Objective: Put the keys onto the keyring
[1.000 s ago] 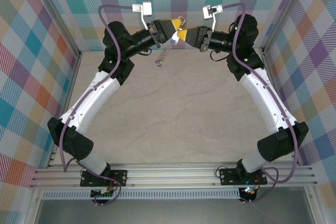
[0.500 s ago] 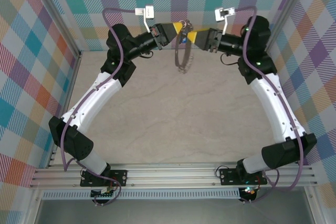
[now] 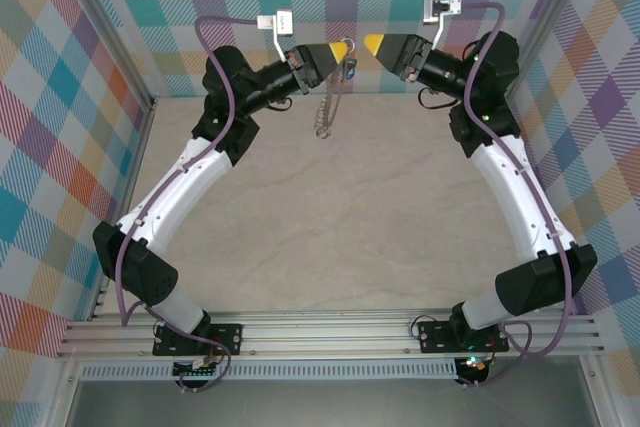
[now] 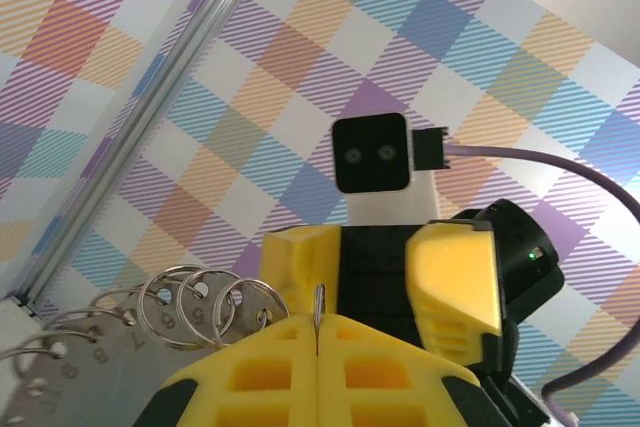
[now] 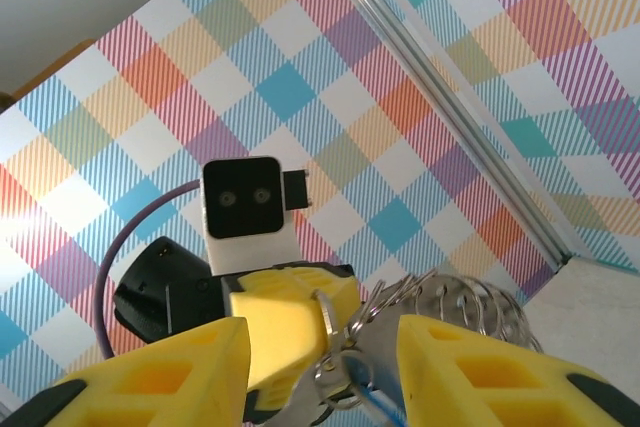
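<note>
Keyring (image 3: 323, 117): hangs from left gripper (image 3: 340, 51), jaws clamped on its rim. Right gripper (image 3: 373, 44): parted, empty, just beside.

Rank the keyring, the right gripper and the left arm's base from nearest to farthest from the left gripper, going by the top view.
1. keyring: pinched in the shut left gripper and dangling from it.
2. right gripper: just to its right, open, with a gap between the two.
3. left arm's base: far off at the near edge, bottom left of the view.
</note>
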